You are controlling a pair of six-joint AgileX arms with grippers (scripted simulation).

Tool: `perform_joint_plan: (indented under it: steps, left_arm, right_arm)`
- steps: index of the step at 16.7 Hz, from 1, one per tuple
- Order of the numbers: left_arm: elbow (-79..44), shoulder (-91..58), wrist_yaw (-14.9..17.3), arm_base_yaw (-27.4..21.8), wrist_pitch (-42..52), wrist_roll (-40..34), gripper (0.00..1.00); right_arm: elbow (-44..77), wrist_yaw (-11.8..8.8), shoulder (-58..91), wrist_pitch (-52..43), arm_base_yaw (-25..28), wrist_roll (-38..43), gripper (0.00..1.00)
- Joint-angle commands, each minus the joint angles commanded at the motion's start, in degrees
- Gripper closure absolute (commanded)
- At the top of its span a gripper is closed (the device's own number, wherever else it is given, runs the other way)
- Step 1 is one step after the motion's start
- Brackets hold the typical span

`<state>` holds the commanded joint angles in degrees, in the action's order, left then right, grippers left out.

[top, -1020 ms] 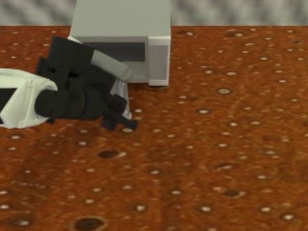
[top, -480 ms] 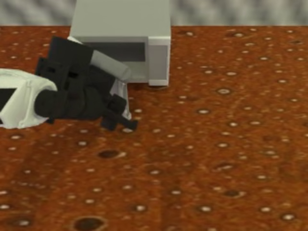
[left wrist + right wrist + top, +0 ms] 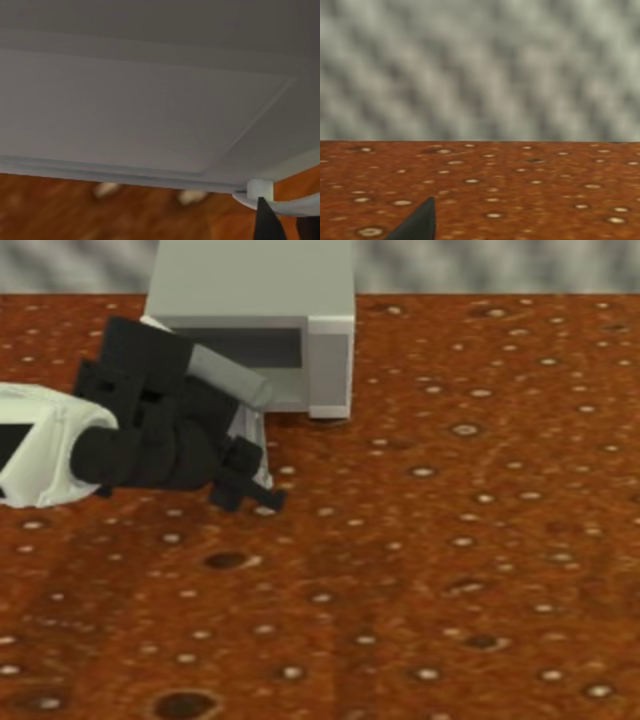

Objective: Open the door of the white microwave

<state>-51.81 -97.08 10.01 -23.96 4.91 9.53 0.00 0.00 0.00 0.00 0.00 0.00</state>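
Brown table (image 3: 450, 570): speckled surface, fills most of the top view; grey textured wall behind it.
White microwave (image 3: 255, 285): at the table's far edge, left of centre. Front faces the near side, long axis runs left-right. Cavity (image 3: 255, 345) exposed, dim grey. Grey control panel (image 3: 330, 365) at the right end of the front.
Door (image 3: 250, 430): swung out from the left side of the front, now reaching toward the near side; only a pale sliver shows past the arm. In the left wrist view its flat off-white face (image 3: 150, 115) fills most of the frame.
Left arm: lies across the table's left, directly in front of the opening, covering most of the door.
Left gripper (image 3: 245, 480): at the door's near end, beside its free edge. Grip state: cannot tell, fingers not clear enough in either view.
Right arm: out of the top view; one dark fingertip (image 3: 417, 222) shows in its wrist view over bare table.
Labels/writing: nothing readable.
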Motion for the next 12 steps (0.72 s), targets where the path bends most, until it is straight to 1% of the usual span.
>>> perform_joint_plan:
  steps: [4,6,12]
  left_arm:
    - [0.0,0.0,0.0,0.0,0.0,0.0,1.0]
    - [0.08,-0.02,0.55,-0.32,0.1,-0.15,1.0]
    - [0.82,0.83,2.56,1.47,0.64,3.16,1.0]
  right_arm:
    - [0.0,0.0,0.0,0.0,0.0,0.0,0.0]
    - [0.0,0.0,0.0,0.0,0.0,0.0,0.0]
    - [0.0,0.0,0.0,0.0,0.0,0.0,0.0]
